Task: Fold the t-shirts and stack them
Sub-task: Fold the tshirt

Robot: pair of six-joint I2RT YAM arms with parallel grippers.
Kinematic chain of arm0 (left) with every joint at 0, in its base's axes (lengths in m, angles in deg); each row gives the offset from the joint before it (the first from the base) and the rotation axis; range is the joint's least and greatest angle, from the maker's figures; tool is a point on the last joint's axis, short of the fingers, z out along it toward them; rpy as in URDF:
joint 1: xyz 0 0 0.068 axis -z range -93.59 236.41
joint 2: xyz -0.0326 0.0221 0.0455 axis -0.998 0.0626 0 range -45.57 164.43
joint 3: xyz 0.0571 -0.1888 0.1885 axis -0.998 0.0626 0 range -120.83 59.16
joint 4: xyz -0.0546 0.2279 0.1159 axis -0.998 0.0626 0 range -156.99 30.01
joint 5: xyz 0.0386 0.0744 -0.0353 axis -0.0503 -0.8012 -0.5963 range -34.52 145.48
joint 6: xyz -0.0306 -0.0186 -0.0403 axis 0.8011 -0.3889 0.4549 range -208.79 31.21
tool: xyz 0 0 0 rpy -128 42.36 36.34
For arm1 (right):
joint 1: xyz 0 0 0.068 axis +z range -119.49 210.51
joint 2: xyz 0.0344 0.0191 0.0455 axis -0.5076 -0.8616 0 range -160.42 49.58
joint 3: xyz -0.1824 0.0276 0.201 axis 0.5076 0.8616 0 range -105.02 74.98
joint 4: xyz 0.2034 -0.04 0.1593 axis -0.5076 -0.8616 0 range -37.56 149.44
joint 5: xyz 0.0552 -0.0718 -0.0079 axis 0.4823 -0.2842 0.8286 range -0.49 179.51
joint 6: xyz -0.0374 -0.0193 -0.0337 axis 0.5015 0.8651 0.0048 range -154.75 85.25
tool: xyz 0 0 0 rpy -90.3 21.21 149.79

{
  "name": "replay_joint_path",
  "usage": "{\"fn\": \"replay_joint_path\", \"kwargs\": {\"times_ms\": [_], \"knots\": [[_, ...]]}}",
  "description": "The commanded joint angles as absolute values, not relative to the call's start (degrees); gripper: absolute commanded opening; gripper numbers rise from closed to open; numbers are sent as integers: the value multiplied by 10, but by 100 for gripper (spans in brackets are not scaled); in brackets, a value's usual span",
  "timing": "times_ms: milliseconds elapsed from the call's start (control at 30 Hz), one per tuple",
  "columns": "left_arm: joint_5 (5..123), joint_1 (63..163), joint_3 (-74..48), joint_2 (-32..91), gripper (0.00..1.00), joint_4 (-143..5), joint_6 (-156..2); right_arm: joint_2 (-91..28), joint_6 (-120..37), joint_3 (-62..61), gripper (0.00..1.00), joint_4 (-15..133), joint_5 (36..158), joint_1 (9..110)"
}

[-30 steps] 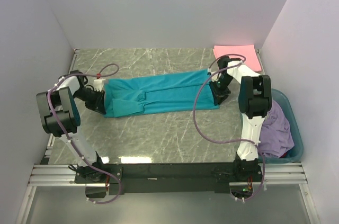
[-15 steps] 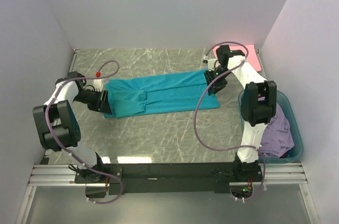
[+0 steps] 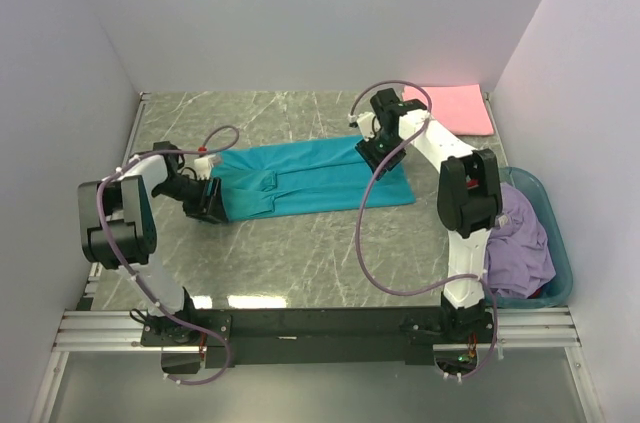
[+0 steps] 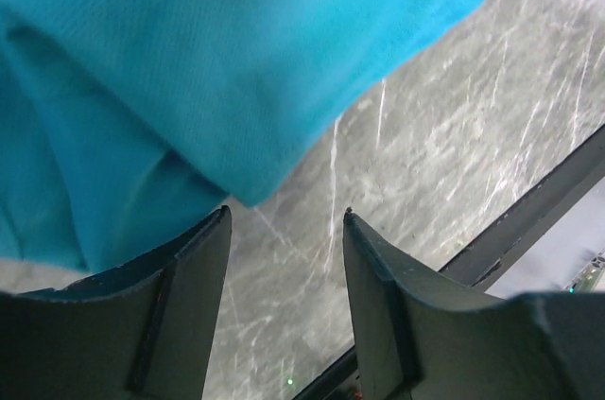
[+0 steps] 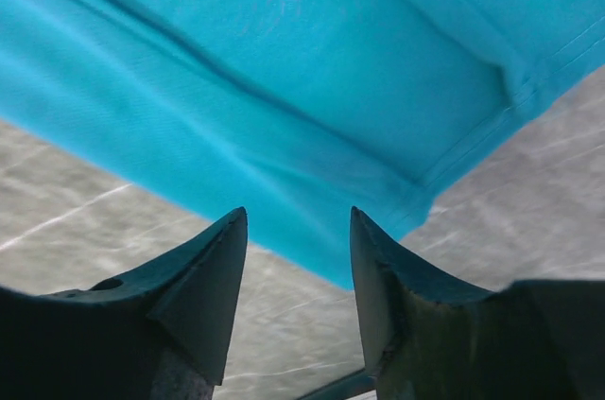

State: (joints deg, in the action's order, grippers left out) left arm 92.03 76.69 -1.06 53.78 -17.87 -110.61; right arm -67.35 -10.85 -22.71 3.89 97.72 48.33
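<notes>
Pink tee [image 3: 452, 107] only in top cam

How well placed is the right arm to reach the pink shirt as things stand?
Probably yes. The right gripper is open and empty over the teal shirt's right end; the pink shirt lies folded in the far right corner, with only bare table between them.

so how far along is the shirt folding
Done: the pink t-shirt lies folded flat at the far right corner.
In hand: the teal t-shirt is folded into a long strip mid-table. The left tool and right tool stand open at its two ends, gripping nothing.
Left: fold the strip shorter, probably stack it on the pink one, then do the lavender t-shirt crumpled in the basket.
</notes>
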Motion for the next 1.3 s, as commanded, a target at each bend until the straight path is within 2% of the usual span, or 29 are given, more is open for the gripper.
{"fn": "replay_joint_path", "kwargs": {"times_ms": [0, 167, 267, 367, 400, 467, 500, 567, 967, 1267], "knots": [[917, 783, -28, 552, 56, -197, -1083, -686, -56, -220, 56, 75, 923, 486], [914, 789, -40, 566, 51, -202, -1072, -707, -33, -224, 58, 80, 913, 486], [927, 791, -50, 570, 43, -194, -1072, -718, -28, -228, 58, 79, 911, 486], [938, 791, -59, 561, 32, -187, -1073, -721, -31, -230, 57, 81, 909, 486], [941, 790, -61, 559, 24, -184, -1073, -720, -32, -229, 57, 83, 910, 486], [950, 790, -72, 554, 16, -175, -1076, -715, -34, -228, 57, 83, 912, 486], [957, 790, -75, 553, 7, -174, -1075, -714, -35, -228, 57, 83, 913, 487], [965, 791, -91, 553, 1, -172, -1070, -707, -39, -227, 57, 81, 916, 486], [1050, 791, -255, 653, 1, -202, -996, -671, -63, -225, 56, 62, 942, 474], [1072, 775, -274, 703, 3, -338, -891, -652, -69, -212, 56, 56, 952, 469]]}}
